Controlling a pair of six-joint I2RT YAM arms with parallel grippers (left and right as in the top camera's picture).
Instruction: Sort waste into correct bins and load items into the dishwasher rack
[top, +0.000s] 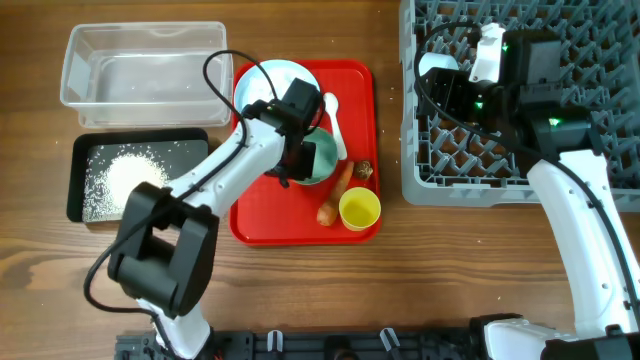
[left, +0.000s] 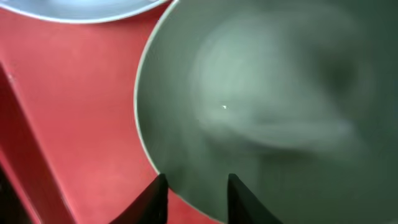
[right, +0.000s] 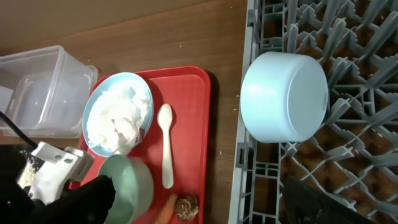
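A pale green bowl (top: 322, 160) stands on the flat red serving tray (top: 300, 225). My left gripper (top: 298, 160) is open, with its fingers (left: 198, 193) astride the bowl's rim (left: 146, 143), one inside and one over the tray. The bowl looks empty. The pale blue plate (top: 262, 82) holds crumpled white tissue (right: 118, 118). The white spoon (top: 335, 120), carrot piece (top: 335, 195), brown lump (top: 364, 171) and yellow cup (top: 359, 209) lie on the tray. A pale blue bowl (right: 285, 96) stands on its side in the grey rack (top: 580, 140). My right gripper (top: 450, 95) is open above the rack, apart from that bowl.
The clear tub (top: 140, 60) stands at the back left. The black tray (top: 80, 160) in front of it holds white rice (top: 125, 175). My left arm's black cable loops over the plate. Bare wooden table lies between the red tray and the rack.
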